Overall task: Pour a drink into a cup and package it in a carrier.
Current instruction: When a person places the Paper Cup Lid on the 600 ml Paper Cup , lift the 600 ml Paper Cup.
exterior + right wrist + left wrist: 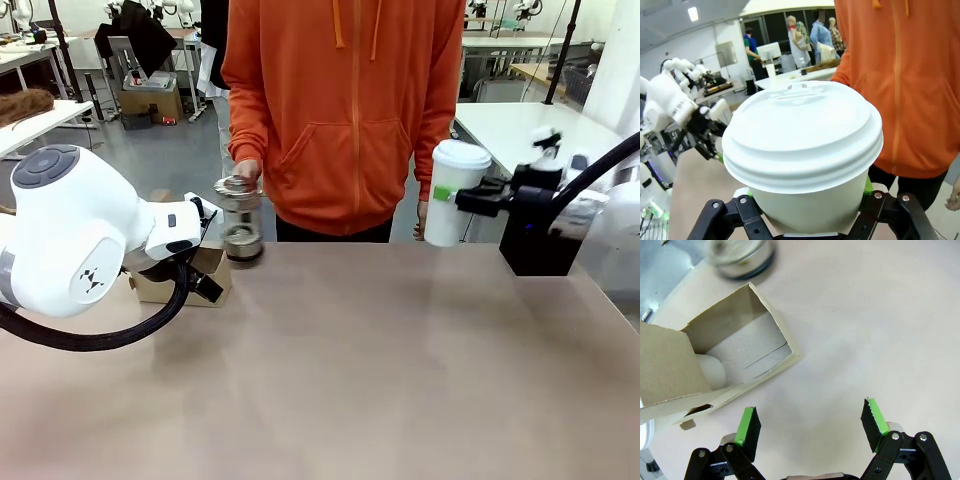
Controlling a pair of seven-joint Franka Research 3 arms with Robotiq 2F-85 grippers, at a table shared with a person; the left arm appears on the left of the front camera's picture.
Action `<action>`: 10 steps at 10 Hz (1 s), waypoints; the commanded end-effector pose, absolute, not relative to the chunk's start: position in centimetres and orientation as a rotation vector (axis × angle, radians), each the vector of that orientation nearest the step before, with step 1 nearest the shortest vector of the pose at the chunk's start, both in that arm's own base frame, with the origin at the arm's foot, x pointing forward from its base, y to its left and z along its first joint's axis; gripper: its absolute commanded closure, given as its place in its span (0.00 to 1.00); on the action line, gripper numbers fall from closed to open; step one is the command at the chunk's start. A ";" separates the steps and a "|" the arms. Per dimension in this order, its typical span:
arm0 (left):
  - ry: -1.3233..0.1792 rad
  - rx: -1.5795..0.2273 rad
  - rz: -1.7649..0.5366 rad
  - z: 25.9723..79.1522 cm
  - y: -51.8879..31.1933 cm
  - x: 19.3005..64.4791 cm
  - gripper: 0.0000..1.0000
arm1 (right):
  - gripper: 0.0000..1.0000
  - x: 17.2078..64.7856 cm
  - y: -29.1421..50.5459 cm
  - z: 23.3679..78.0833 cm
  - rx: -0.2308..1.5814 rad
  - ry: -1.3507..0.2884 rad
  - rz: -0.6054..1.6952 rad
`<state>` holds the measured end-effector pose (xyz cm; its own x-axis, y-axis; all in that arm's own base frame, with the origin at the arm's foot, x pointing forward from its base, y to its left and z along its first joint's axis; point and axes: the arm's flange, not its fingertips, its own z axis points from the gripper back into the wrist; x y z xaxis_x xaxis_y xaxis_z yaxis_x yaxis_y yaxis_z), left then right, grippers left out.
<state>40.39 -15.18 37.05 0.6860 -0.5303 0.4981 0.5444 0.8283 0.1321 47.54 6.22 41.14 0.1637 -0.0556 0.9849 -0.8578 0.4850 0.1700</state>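
Observation:
My right gripper (468,196) is shut on the tall white cup (455,190), held upright above the table's far right. The cup's domed lid (802,130) hides what is inside; my right gripper (807,212) clamps the cup's wall from both sides. The brown cardboard carrier (180,278) sits at the far left, and my left gripper (203,280) hovers open right beside it. From the left wrist, the carrier (735,350) lies just beyond my open left gripper (811,426). A person's hand (247,172) rests on the glass press jug (240,222); the drink level is unclear.
A white rounded object (712,371) sits in one carrier slot. The person in an orange hoodie (345,110) stands at the far edge. A black box (540,250) stands at the far right to the right of the cup. The table's bare brown top (350,370) spreads across the middle and front.

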 end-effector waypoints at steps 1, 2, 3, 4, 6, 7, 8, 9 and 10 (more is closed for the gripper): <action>-0.549 -0.028 -0.602 37.1 -15.1 40.4 0.00 | 0.20 44.7 5.9 44.8 0.923 -1.250 0.713; -0.549 -0.028 -0.602 37.1 -15.1 40.4 0.00 | 0.20 43.8 6.0 46.2 0.917 -1.243 0.722; -0.549 -0.028 -0.602 37.1 -15.1 40.4 0.00 | 0.20 42.9 6.4 47.2 0.917 -1.236 0.727; -0.549 -0.028 -0.602 37.1 -15.1 40.4 0.00 | 0.20 42.7 6.6 47.5 0.919 -1.230 0.724; -0.549 -0.028 -0.602 37.1 -15.1 40.4 0.00 | 0.20 42.6 6.8 47.0 0.985 -1.219 0.736; -0.549 -0.028 -0.602 37.1 -15.1 40.4 0.00 | 0.20 42.9 6.7 47.4 0.920 -1.263 0.745; -0.549 -0.028 -0.602 37.1 -15.1 40.4 0.00 | 0.20 42.9 6.7 47.4 0.920 -1.263 0.745; -0.549 -0.028 -0.602 37.1 -15.1 40.4 0.00 | 0.20 42.9 6.7 47.4 0.920 -1.263 0.745; -0.549 -0.028 -0.602 37.1 -15.1 40.4 0.00 | 0.20 42.9 6.7 47.4 0.920 -1.263 0.745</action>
<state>40.39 -15.19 37.05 0.6859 -0.5304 0.4981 0.5445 0.8283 0.1322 42.82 6.55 47.00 0.1800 -0.0272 0.9833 -0.8729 0.4565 0.1724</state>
